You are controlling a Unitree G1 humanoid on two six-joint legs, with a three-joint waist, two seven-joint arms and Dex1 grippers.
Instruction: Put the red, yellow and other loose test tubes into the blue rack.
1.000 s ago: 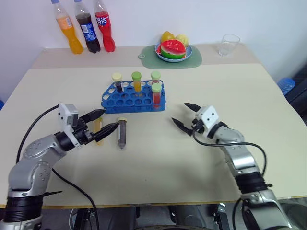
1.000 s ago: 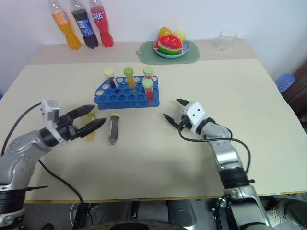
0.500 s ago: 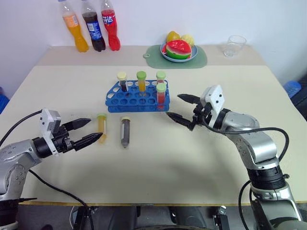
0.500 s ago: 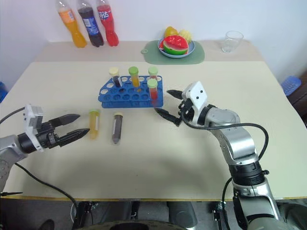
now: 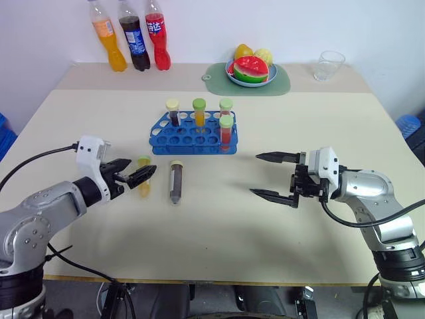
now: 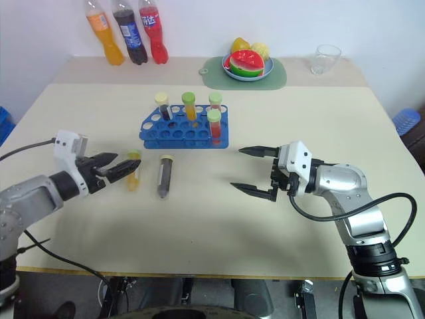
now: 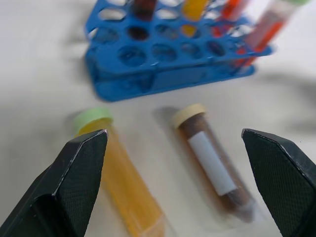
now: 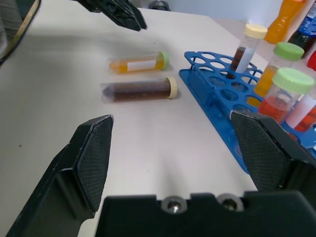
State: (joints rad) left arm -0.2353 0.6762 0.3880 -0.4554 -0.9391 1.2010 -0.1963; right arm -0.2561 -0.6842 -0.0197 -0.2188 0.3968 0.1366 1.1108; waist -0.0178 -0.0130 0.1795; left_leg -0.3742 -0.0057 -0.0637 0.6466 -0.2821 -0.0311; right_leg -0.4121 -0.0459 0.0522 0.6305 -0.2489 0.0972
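While I hold both arms off the worktop (image 5: 219, 246), my left end effector (image 5: 135, 177) sits spread and empty, tips aimed at the yellow-orange tube (image 5: 143, 183) lying just beyond them. That tube lies flat, long axis running toward and away from me, cap (image 5: 142, 161) at the far end nearest the rack. Beside it to the right, apart from it, lies the dark brown tube (image 5: 175, 182), same heading, cream cap far. Left arm is plainly nearer both. Behind them stands the blue rack (image 5: 192, 135) with four tubes upright along its far and right side; near holes look free. Right end effector (image 5: 273, 176) hangs spread and empty, well right of the tubes, pointing left. Nothing blocks the reach. Bottles (image 5: 131, 34), fruit plate (image 5: 251, 72) and glass (image 5: 329, 65) stand far back.
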